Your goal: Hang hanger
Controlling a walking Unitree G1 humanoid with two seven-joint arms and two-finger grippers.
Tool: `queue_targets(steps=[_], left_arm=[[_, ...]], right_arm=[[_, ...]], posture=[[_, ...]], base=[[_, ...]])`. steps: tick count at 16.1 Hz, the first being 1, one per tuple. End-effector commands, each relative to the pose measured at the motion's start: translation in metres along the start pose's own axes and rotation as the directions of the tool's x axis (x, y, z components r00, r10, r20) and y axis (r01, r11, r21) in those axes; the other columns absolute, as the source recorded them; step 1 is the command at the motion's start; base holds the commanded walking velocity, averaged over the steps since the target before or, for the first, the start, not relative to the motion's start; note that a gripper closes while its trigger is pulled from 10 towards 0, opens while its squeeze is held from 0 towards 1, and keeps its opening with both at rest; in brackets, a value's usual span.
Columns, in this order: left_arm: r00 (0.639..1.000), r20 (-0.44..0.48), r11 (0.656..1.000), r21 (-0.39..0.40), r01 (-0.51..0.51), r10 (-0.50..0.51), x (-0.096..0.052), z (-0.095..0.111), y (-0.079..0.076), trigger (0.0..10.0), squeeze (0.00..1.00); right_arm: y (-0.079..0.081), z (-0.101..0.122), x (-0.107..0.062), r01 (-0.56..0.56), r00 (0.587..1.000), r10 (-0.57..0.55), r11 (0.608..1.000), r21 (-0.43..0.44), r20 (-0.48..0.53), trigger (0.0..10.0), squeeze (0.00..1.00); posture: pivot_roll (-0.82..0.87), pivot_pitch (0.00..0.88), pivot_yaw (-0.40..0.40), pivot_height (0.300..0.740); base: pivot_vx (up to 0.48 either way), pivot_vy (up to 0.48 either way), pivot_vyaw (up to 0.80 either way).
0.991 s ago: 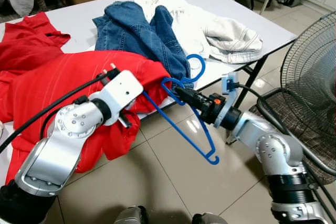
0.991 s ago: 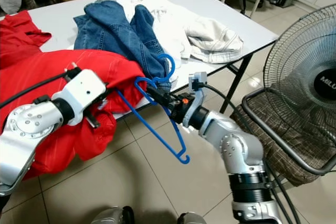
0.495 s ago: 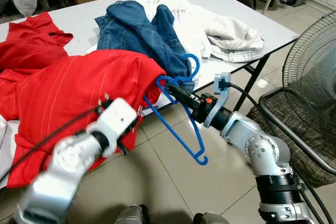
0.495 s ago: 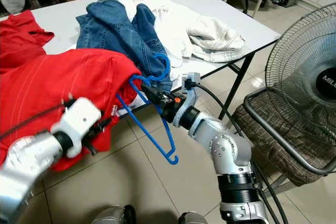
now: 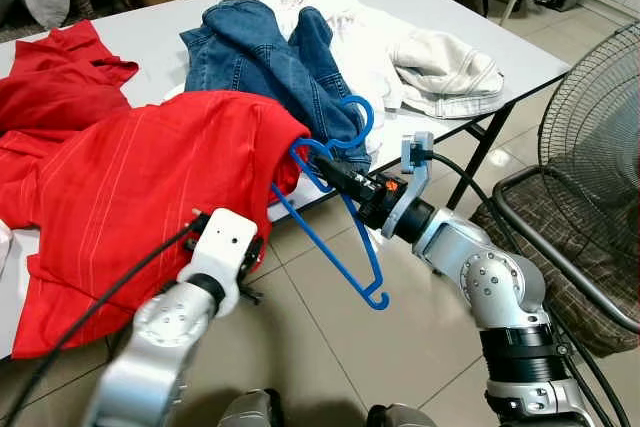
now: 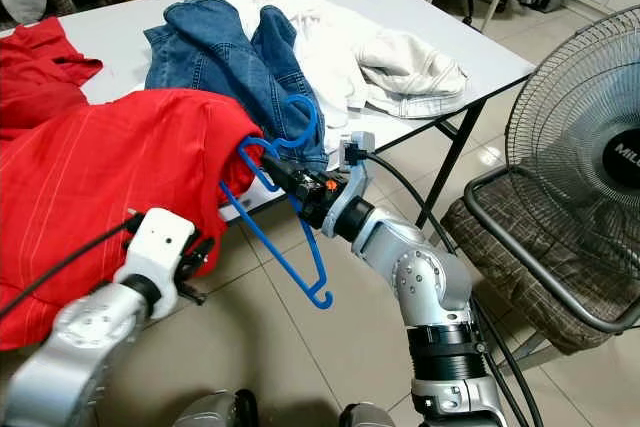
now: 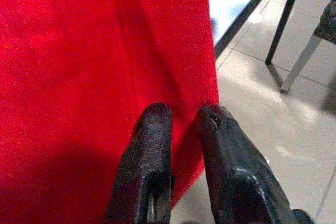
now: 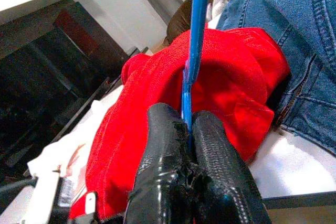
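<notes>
Blue hanger point(image 5: 335, 209), tilted beside table edge

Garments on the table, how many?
4 visible: red shirt hanging off the near edge, a second red piece behind it, jeans mid-table, white garment on the robot's right. More may lie underneath.

bright even daylight, sharp, glossy floor glare

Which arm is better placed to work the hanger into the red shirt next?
The right. The right gripper is shut on the blue hanger, whose near end already sits at the red shirt by the table edge. The left gripper hangs lower beside the shirt's hem, holding nothing.
</notes>
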State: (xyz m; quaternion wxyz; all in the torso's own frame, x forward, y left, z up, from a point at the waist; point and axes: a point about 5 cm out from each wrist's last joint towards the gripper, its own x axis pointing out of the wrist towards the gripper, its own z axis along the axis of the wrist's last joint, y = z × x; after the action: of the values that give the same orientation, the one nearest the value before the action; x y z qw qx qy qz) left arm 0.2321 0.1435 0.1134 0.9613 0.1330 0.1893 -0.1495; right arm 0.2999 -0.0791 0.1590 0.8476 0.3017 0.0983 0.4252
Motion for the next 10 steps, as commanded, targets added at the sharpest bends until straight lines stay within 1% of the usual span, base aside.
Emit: queue_targets(steps=[1,3,4,6,7,8,10], left_arm=[[1.0,0.003,1.0,-0.026,-0.007,0.007,0.002,-0.001,-0.002,10.0,0.0],[1.0,0.005,0.999,-0.04,-0.002,0.002,0.004,-0.001,-0.006,10.0,0.0],[1.0,0.006,0.998,-0.056,-0.014,0.014,0.006,-0.001,-0.007,10.0,0.0],[0.999,-0.002,0.997,-0.061,-0.042,0.042,0.011,-0.004,-0.006,10.0,0.0],[0.999,-0.004,0.997,-0.065,-0.05,0.049,0.012,-0.005,-0.006,3.6,0.0],[0.999,-0.005,0.996,-0.073,-0.052,0.051,0.012,-0.006,-0.006,0.0,0.0],[0.999,-0.001,0.995,-0.084,-0.053,0.053,0.012,-0.007,-0.006,0.0,0.0]], right_arm=[[0.001,0.004,0.001,-0.001,1.0,0.001,1.0,0.0,0.01,10.0,0.0],[0.001,0.005,0.001,-0.001,1.0,0.001,1.0,-0.001,0.011,10.0,0.0],[0.001,0.006,0.001,-0.002,1.0,0.002,1.0,-0.002,0.012,10.0,0.0],[0.001,0.007,0.001,-0.004,1.0,0.004,1.0,-0.005,0.012,10.0,0.0],[0.001,0.007,0.001,-0.006,1.0,0.006,1.0,-0.006,0.011,10.0,0.0],[0.001,0.008,0.001,-0.007,1.0,0.007,1.0,-0.007,0.011,10.0,0.0],[0.002,0.008,0.001,-0.008,1.0,0.008,1.0,-0.007,0.011,10.0,0.0]], posture=[[-0.04,0.127,0.017,0.74],[-0.05,0.126,0.019,0.74],[-0.05,0.126,0.019,0.74],[-0.05,0.126,0.016,0.74],[-0.05,0.126,0.016,0.74],[-0.06,0.126,0.014,0.74],[-0.06,0.126,0.014,0.74]], base=[[0.0,0.0,0.0],[0.0,0.0,0.0],[0.0,0.0,0.0],[0.0,0.0,0.0],[0.0,0.0,0.0],[0.0,0.0,0.0],[0.0,0.0,0.0]])
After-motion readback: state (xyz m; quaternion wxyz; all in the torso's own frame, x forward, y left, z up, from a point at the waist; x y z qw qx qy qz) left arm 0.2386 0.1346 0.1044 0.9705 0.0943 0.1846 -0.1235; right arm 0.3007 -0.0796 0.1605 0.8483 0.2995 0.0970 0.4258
